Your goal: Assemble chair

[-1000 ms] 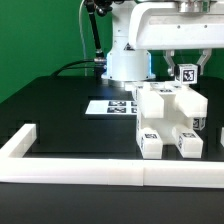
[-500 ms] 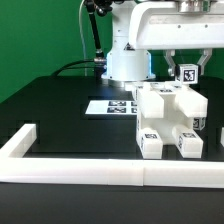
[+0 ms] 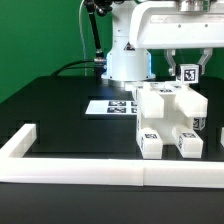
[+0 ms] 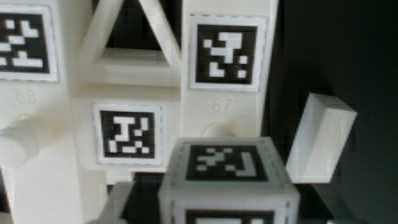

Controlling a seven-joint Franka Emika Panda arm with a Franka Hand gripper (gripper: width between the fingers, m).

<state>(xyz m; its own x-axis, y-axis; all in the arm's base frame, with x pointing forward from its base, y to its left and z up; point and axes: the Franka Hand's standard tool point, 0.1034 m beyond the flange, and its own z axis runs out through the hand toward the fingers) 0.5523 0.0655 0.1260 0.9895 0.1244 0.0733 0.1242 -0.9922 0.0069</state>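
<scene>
The partly joined white chair assembly (image 3: pixel 165 115), blocky with several small tags, stands on the black table at the exterior view's right. My gripper (image 3: pixel 186 72) hangs just above its top, shut on a small white cube-ended piece (image 3: pixel 186 75) with a tag on its face. In the wrist view the cube-ended piece (image 4: pixel 222 165) sits between my fingers (image 4: pixel 150 196), close over the tagged white bars of the assembly (image 4: pixel 134 100). Whether the piece touches the assembly is hidden. A white slanted block apart from the assembly shows beside it.
The marker board (image 3: pixel 110 106) lies flat behind the assembly. A long low white border rail (image 3: pixel 90 172) runs along the table's front with a short return (image 3: pixel 18 140) at the exterior view's left. The robot base (image 3: pixel 125 60) and a cable stand at the back.
</scene>
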